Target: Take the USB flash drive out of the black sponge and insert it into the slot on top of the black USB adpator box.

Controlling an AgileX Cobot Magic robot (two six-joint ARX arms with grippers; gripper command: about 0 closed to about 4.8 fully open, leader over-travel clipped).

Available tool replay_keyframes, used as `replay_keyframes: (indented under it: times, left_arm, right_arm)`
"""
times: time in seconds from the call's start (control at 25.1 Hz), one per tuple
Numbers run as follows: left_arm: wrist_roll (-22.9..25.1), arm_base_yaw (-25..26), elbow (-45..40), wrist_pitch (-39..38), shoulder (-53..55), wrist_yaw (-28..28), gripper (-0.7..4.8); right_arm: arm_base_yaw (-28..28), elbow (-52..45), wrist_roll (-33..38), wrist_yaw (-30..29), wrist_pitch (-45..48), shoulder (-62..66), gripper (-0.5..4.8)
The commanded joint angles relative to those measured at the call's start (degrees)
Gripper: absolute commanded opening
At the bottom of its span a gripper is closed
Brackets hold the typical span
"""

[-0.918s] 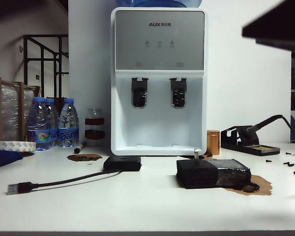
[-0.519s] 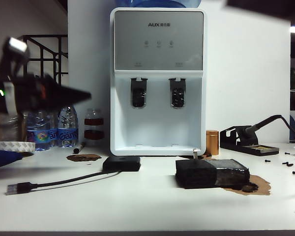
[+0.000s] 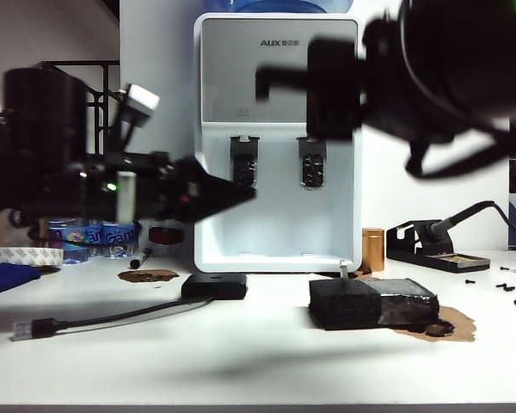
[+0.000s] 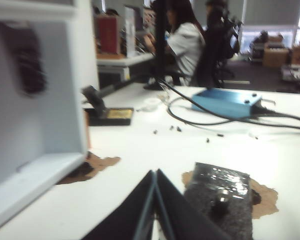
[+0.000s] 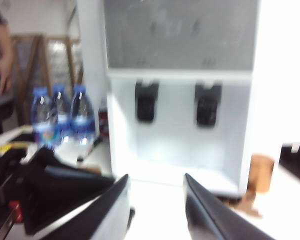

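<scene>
Below the raised right gripper [image 5: 155, 200], jaws apart, and the closed left gripper [image 4: 155, 200], the USB flash drive [image 3: 342, 268] apparently stands unpulled in the black sponge [image 3: 344, 303]; insertion into the black USB adpator box [image 3: 214, 286] remains.

The USB flash drive [image 3: 342, 268] is seated upright in the black sponge [image 3: 370, 303]. The black USB adapter box [image 3: 214, 286] is positioned apart, cable attached.
</scene>
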Motion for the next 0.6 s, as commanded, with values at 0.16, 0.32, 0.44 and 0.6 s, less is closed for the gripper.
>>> replay_keyframes:
  times: [0.16,0.32,0.44,0.6]
  left_arm:
    - [0.96,-3.56,2.54,-0.39,3.61,-4.50,-0.04]
    - [0.92,-3.98,4.90,-0.35,6.58,-5.33,-0.04]
    - [0.92,-4.07,6.05,-0.28,8.33,-4.55,-0.04]
    - [0.92,-5.84,6.40,-0.35,9.03,-2.78,-0.04]
  right_arm:
    - [-0.11,-0.24,8.74,-1.53,-3.23,4.28,1.74]
    - [-0.57,-0.22,11.37,-0.90,-2.99,8.87,1.74]
    - [-1.70,-0.15,12.09,-1.88,-2.99,10.80,1.74]
    - [-5.38,-0.02,12.98,-5.46,-3.08,12.22,1.74]
